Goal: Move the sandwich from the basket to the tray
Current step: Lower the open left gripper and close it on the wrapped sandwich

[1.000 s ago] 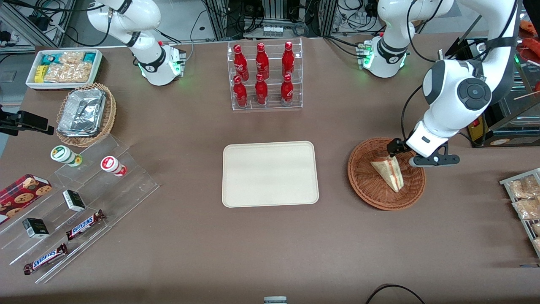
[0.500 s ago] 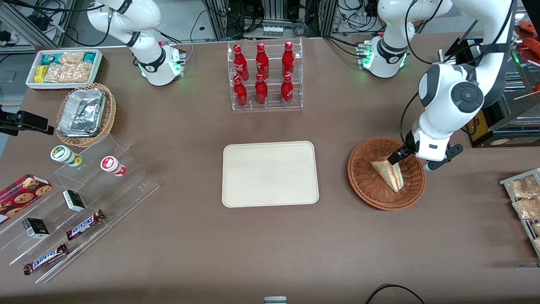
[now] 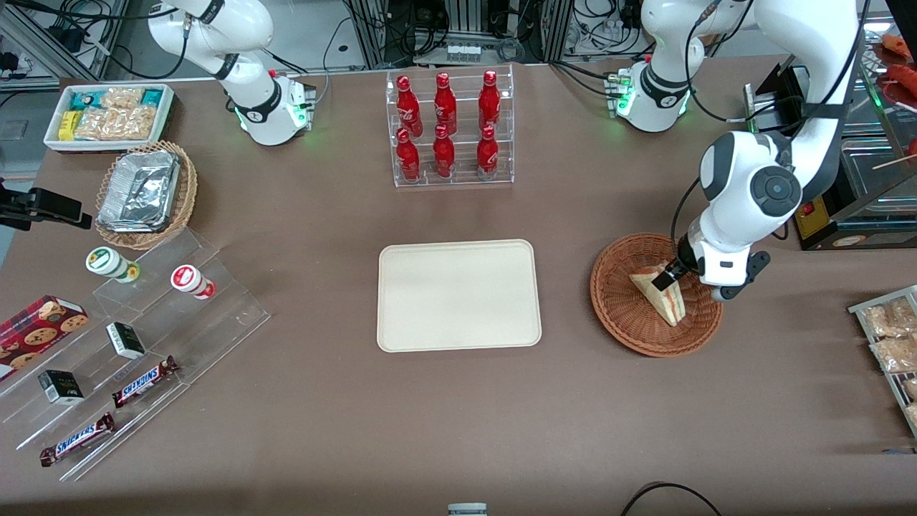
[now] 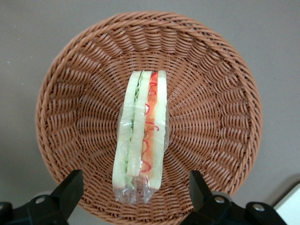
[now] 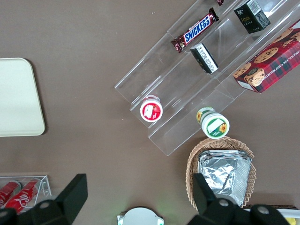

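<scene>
Fingers spread wide apart, both still above the sandwich, nothing gripped yet. Left gripper hangs directly over the basket, jaws still above the wrapped end of the wedge with clear gaps on both sides. Sandwich stands on edge in clear film on the basket floor, cut face up: pale bread outside, green layer, then red/orange layer. Front view shows the same: gripper above the sandwich, at the part of the basket farther from the front camera; the tips do not touch the bread yet. Basket sits on the brown table toward the working arm's end. Tray lies flat beside the basket, well apart from it, mid-table, nothing on it. Farther from the camera than the tray: clear rack of red bottles. Toward the parked arm's end: tiered acrylic stand with Snickers bars, tan wicker basket with foil trays.
</scene>
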You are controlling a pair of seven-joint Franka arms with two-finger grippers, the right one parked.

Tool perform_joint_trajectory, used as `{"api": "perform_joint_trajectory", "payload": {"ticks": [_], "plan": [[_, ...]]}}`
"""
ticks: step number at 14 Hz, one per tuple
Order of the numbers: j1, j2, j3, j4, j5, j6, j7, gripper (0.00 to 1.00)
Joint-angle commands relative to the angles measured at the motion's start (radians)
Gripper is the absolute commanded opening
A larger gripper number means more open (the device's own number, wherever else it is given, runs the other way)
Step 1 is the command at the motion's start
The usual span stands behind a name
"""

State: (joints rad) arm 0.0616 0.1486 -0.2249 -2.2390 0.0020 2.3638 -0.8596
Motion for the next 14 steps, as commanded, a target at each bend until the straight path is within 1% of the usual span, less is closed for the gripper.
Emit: {"api": "perform_joint_trajectory", "payload": {"ticks": [1, 6, 7, 9, 10, 14], "plan": [[0.004, 0.04, -0.007, -0.002, 0.007, 0.043, -0.024, 1.0], [0.011, 0.103, -0.005, 0.001, 0.007, 0.074, -0.024, 1.0], [0.011, 0.104, -0.005, 0.001, 0.007, 0.074, -0.024, 0.97], [0.011, 0.101, -0.005, -0.001, 0.007, 0.063, -0.022, 0.14], [0.011, 0.097, -0.005, -0.001, 0.009, 0.058, -0.013, 0.0], [0.006, 0.072, -0.007, 0.009, 0.015, 0.008, 0.03, 0.0]]}}
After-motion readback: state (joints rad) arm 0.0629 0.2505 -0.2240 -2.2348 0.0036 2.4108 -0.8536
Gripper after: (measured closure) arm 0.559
